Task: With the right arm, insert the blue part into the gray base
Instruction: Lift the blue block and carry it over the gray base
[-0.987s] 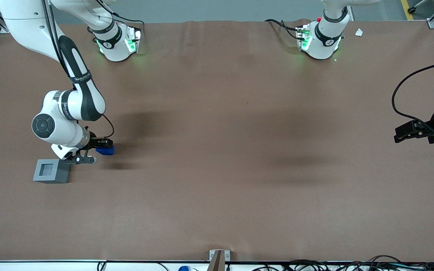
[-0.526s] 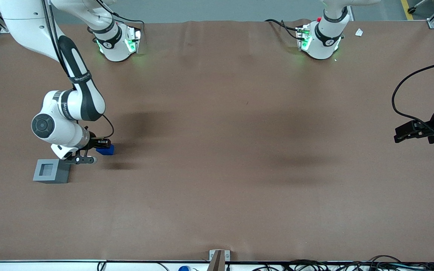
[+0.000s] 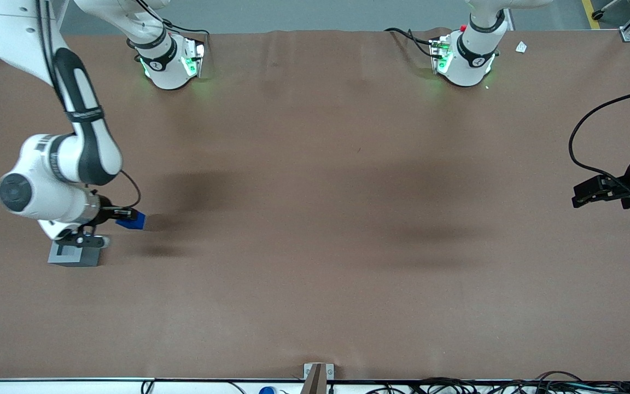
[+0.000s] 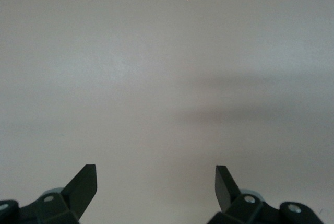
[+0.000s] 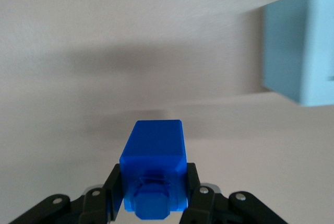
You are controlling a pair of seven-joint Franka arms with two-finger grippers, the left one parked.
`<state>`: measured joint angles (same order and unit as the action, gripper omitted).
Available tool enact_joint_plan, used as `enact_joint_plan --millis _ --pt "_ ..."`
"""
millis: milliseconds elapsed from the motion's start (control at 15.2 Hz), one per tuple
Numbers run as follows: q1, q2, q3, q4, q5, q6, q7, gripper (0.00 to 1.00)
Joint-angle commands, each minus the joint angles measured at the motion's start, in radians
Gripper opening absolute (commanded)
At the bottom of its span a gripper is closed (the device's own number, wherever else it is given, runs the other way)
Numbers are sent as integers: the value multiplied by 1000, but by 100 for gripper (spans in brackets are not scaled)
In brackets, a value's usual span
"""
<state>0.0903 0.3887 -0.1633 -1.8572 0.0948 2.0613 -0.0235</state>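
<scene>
Right arm (image 3: pixel 74 117): It is reaching down over the working arm's end of the brown table (image 3: pixel 315 284), low and near the gray base.

Gripper (image 3: pixel 120 213): Its two fingers are squeezing the blue part from both sides, so the part is not falling. In the right wrist view the gripper (image 5: pixel 154 195) is showing black fingers pressing on the block's two side faces.

Blue part (image 3: pixel 131 220): It is hanging in the gripper, lifted off the table, beside the gray base and not yet over it. It (image 5: pixel 153 172) is a small bright blue block with a narrower stud on one face.

Gray base (image 3: pixel 74 255): It is sitting on the table, nearer to the front camera than the blue part, partly covered by the wrist. It (image 5: pixel 300 49) is a light boxy cube, bigger than the blue block.

Why held this way: The side grip is probably leaving the plain end free to go into the socket.
</scene>
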Motion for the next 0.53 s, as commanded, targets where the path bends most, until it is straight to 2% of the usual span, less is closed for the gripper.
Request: enact_joint_plan --millis 0,263,461 --pt "-52 -7 10 114 14 -107 -30 23" --pt "-92 -5 8 190 -1 -109 -93 22" --pt "-127 18 7 231 -38 -109 -180 22"
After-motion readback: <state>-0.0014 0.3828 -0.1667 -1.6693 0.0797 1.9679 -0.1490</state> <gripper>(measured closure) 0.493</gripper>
